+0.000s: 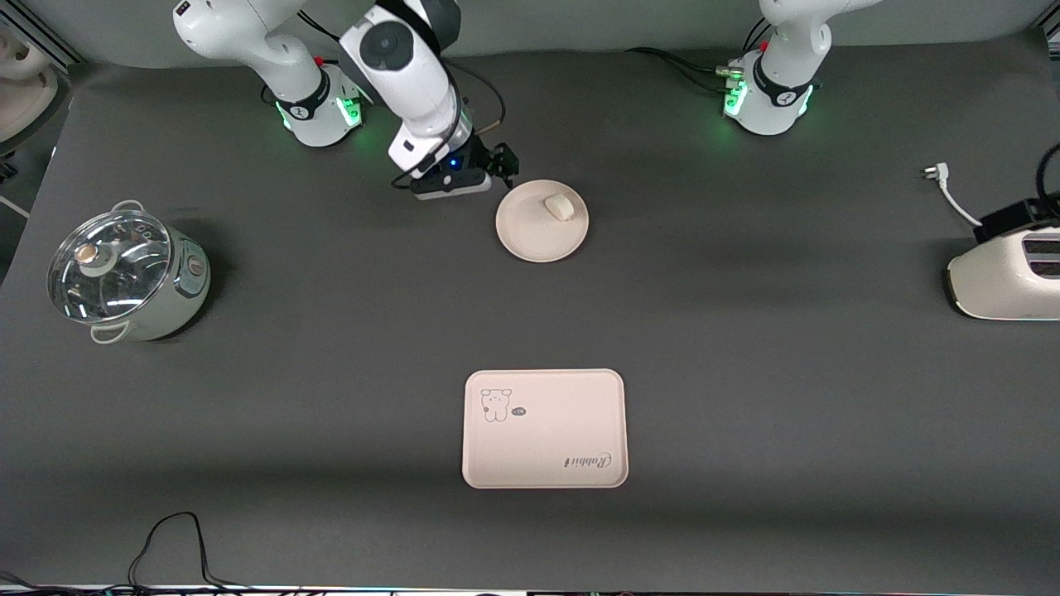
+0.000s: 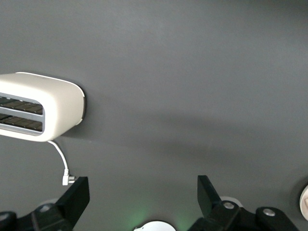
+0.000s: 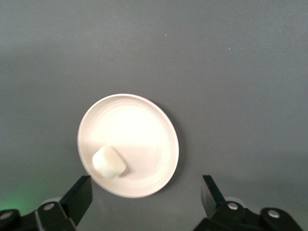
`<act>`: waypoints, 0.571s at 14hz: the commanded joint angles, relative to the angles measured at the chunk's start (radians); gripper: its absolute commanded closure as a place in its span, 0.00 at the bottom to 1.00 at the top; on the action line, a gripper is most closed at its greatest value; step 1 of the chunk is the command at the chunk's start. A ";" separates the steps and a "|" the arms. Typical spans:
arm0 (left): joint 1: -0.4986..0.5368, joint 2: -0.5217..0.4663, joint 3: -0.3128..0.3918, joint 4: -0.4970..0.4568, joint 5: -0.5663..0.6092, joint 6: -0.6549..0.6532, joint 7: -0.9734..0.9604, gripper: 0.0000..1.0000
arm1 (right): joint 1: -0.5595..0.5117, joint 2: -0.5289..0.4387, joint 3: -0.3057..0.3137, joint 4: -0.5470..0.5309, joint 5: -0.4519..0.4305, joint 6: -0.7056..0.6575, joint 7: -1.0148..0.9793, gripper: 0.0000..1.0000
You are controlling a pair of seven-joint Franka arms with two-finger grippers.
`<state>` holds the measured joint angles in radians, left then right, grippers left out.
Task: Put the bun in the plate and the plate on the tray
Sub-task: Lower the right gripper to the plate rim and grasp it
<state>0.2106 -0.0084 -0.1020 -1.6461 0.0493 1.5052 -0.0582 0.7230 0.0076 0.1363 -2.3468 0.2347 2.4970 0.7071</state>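
With the bun (image 1: 558, 208) already lying in the plate (image 1: 530, 240), well apart from the tray (image 1: 580, 430) on the tabletop (image 1: 745, 372), the plate's rim must next be gripped by the empty, spread right pincer (image 1: 505, 164) just beside it, while the left pincer (image 2: 143, 195), also spread, waits.

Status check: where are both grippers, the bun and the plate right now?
Right gripper open, empty, above the table beside the plate. Left gripper open, waiting near toaster. Bun on plate; tray bare, nearer the camera. Path between looks unobstructed.
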 commanded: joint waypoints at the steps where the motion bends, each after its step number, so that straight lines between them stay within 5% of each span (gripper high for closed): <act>1: -0.109 -0.088 0.058 -0.103 -0.009 0.024 0.018 0.00 | 0.013 0.125 -0.007 0.006 0.028 0.136 -0.038 0.00; 4: -0.099 -0.088 0.056 -0.107 -0.045 0.015 0.064 0.00 | 0.029 0.257 -0.003 0.006 0.026 0.268 -0.041 0.00; 8: -0.100 -0.091 0.055 -0.100 -0.045 0.033 0.069 0.00 | 0.036 0.319 -0.003 0.009 0.028 0.293 -0.038 0.00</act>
<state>0.1211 -0.0706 -0.0579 -1.7226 0.0163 1.5152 -0.0112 0.7478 0.3121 0.1386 -2.3552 0.2347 2.7858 0.6951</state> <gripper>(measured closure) 0.000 0.000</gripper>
